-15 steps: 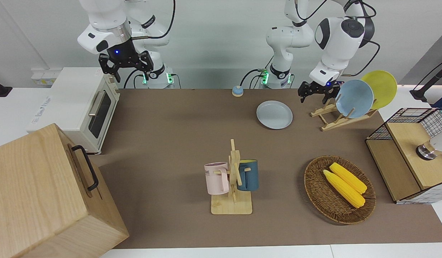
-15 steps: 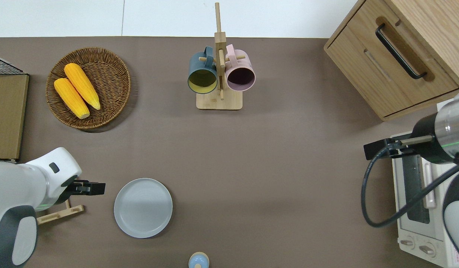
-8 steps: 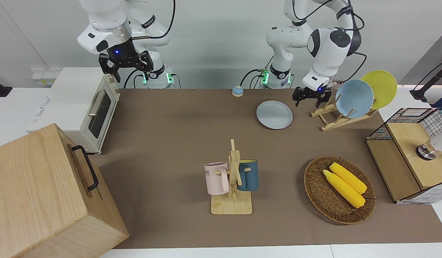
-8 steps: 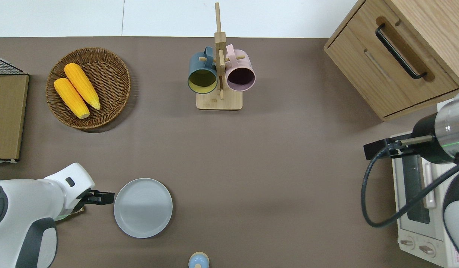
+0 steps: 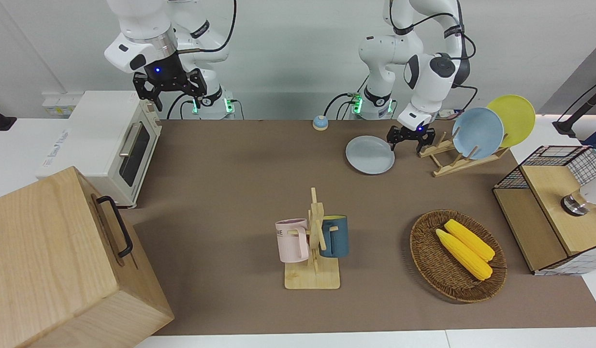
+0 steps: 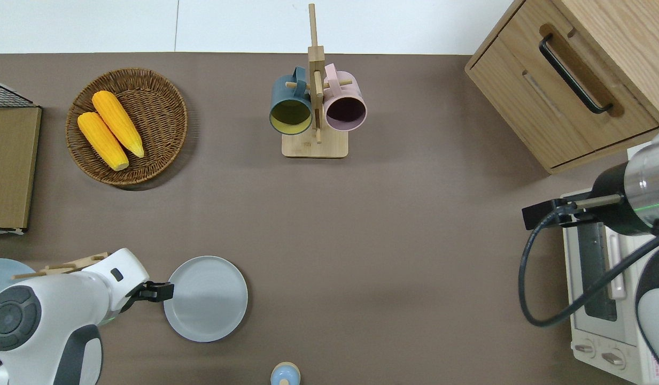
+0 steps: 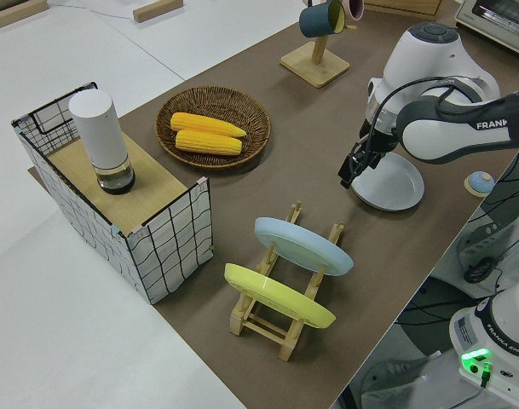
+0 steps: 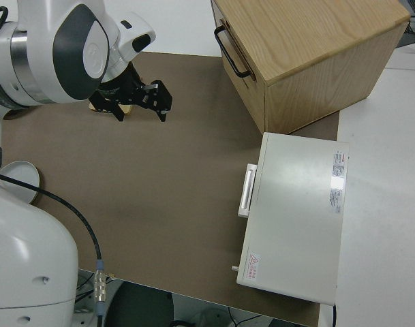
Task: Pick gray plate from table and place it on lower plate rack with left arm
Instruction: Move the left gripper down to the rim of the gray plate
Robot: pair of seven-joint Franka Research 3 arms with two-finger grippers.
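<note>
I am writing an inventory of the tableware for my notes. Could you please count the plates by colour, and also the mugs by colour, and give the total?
Gray plate: 1
Light blue plate: 1
Yellow plate: 1
Pink mug: 1
Dark blue mug: 1
Total: 5

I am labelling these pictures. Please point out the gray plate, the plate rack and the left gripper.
gray plate [image 6: 209, 299], overhead view, middle of its flat face.
plate rack [image 5: 445, 167], front view, bare wooden rail nearest the camera.
left gripper [image 5: 407, 141], front view, midway between its open fingertips.
</note>
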